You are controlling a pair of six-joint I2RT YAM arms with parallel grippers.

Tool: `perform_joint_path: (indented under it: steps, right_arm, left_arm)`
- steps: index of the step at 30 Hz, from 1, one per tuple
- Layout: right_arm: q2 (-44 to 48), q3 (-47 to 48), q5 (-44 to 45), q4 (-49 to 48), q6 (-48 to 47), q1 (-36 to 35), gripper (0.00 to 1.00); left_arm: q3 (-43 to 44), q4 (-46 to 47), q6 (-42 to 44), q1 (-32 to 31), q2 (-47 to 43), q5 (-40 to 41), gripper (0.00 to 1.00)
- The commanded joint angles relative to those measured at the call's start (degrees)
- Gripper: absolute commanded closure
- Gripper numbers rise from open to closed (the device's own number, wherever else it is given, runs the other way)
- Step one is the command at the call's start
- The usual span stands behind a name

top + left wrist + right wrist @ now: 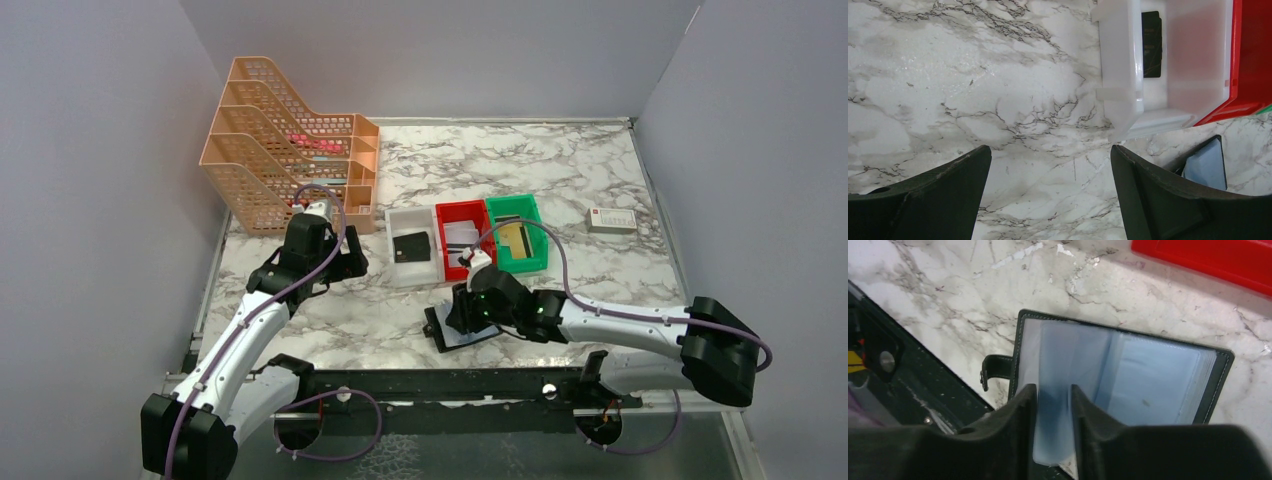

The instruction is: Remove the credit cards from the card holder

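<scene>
The card holder (447, 337) lies open on the marble near the front edge, its blue-grey plastic sleeves (1158, 375) facing up. My right gripper (468, 312) is over it. In the right wrist view its jaws (1053, 387) are nearly closed with one sleeve page standing up between them. No card shows in the sleeves. A tan-gold credit card (515, 237) lies in the green bin (533, 262). My left gripper (350, 264) is open and empty above bare marble (1050, 152). A corner of the holder (1205, 165) shows at the right of that view.
A white bin (392, 262) holds a small black square piece (411, 246). A red bin (446, 262) holds pale flat pieces. An orange file rack (285, 150) stands at the back left. A white box with a red mark (611, 220) lies at the right. A black rail (878, 370) runs along the front.
</scene>
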State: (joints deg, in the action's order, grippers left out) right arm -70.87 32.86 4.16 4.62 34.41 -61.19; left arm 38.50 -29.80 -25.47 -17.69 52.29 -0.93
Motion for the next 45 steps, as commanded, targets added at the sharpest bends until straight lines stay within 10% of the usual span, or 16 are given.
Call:
perform_joint_path:
  steps: [1, 11, 21, 25, 45]
  right_arm:
    - [1.0, 2.9, -1.3, 4.7, -1.2, -0.1, 0.57]
    - [-5.2, 5.5, 10.9, 15.4, -4.6, -0.2, 0.22]
    - [-23.6, 9.0, 12.0, 14.2, -2.7, -1.3, 0.22]
    - [-21.2, 7.9, 14.0, 14.3, -1.2, -1.7, 0.32]
    - [-17.4, 8.1, 16.9, 17.1, 0.1, -1.6, 0.1]
  left_arm:
    - [-0.4, 0.9, 0.6, 0.2, -0.6, -1.3, 0.08]
    - [-0.4, 0.9, 0.6, 0.2, -0.4, -1.2, 0.08]
    - [-0.4, 0.9, 0.6, 0.2, 0.2, -1.2, 0.08]
    - [-0.4, 0.9, 0.6, 0.2, 0.2, -1.1, 0.08]
    - [-0.3, 1.0, 0.7, 0.2, -0.4, -1.7, 0.07]
